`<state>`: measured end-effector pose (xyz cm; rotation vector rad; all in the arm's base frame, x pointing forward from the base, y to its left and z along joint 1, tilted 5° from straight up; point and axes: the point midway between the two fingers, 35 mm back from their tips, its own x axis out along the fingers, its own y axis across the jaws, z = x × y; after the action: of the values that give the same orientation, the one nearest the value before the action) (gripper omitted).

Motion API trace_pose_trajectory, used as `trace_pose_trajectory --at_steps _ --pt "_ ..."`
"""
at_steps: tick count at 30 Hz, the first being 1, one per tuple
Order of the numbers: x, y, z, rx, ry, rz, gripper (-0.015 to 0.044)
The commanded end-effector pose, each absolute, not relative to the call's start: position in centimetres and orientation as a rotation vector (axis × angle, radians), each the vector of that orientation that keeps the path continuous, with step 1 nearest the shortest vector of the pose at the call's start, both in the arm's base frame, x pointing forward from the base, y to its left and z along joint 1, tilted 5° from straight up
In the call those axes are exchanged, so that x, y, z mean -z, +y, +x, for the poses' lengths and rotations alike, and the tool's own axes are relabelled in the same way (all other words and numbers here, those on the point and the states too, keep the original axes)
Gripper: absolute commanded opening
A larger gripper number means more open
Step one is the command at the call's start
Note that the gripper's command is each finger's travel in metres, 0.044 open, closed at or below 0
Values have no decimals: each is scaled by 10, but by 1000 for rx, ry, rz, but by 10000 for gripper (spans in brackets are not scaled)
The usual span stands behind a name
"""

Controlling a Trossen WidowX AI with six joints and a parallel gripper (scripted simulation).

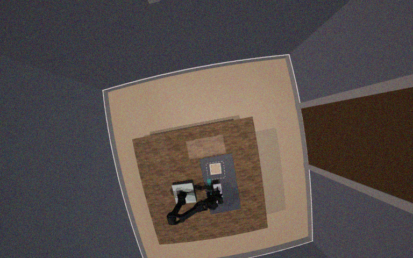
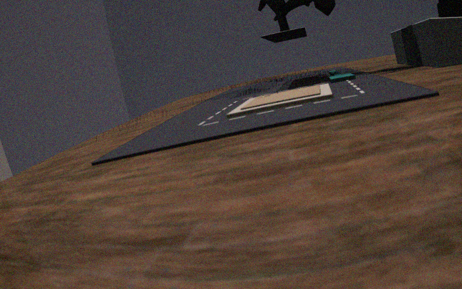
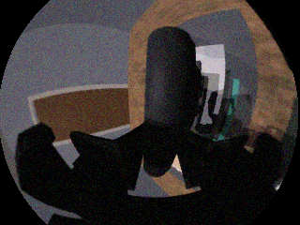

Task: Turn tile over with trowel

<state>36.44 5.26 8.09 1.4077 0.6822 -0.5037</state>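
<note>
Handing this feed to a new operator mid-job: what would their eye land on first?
Probably the pale tile, lying flat inside the dashed outline on the dark mat. Next, the black arm reaching over the mat, with the trowel's flat blade hanging above the surface beyond the tile in the exterior view. Then the dark, rounded handle filling the middle of the wrist view.

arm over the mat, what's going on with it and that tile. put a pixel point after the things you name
The arm's pincer (image 1: 217, 194) (image 2: 281, 6) (image 3: 159, 126) is shut on the trowel (image 1: 215, 181) (image 2: 285, 35) (image 3: 170, 75), holding it above the mat (image 1: 233, 164) (image 2: 163, 138) (image 3: 236, 28). The tile (image 1: 215, 169) (image 2: 283, 96) lies flat, tan face up, inside the dashed outline (image 1: 224, 170) (image 2: 293, 106). The turning looks done, if the marked side is the hidden one. The trowel is not yet set down or let go.
</note>
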Motion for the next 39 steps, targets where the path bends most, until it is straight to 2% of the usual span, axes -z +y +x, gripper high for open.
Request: trace_pose_trajectory --at_steps 1,26,39 --pt "-85 54 367 488 676 1408 0" --pt "-81 52 364 509 682 1409 0" --pt "-74 14 391 774 542 1514 0"
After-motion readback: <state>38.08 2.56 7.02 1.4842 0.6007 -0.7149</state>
